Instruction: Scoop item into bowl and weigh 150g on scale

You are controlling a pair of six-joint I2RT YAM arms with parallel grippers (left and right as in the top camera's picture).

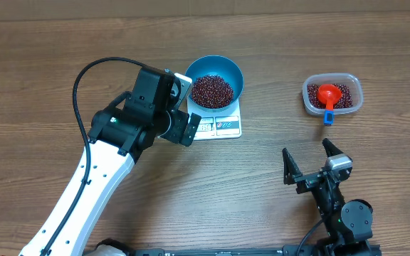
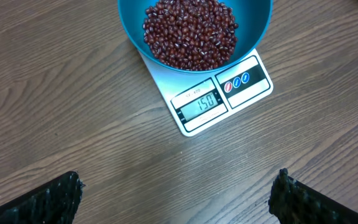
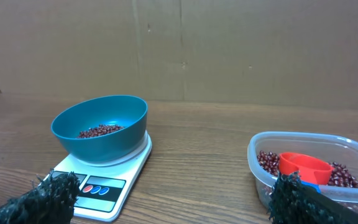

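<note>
The blue bowl [image 1: 228,71] stands on the white scale [image 1: 223,126] with a heap of dark red-brown beans [image 1: 211,89] inside. In the left wrist view the bowl [image 2: 129,25], its beans [image 2: 190,32] and the scale [image 2: 222,99] lie ahead, and the display reads 150. My left gripper [image 1: 186,107] hovers open at the scale's left edge, with nothing between its fingers [image 2: 55,199]. My right gripper [image 1: 309,162] stands open and empty near the front right, apart from everything. From there I see the bowl [image 3: 101,140] and scale [image 3: 114,180] to the left.
A clear plastic tub [image 1: 351,80] sits at the back right with more beans and a red scoop [image 1: 328,93] with a blue handle resting in it. In the right wrist view the tub [image 3: 260,146] lies just beyond my right finger. A cardboard wall stands behind the table.
</note>
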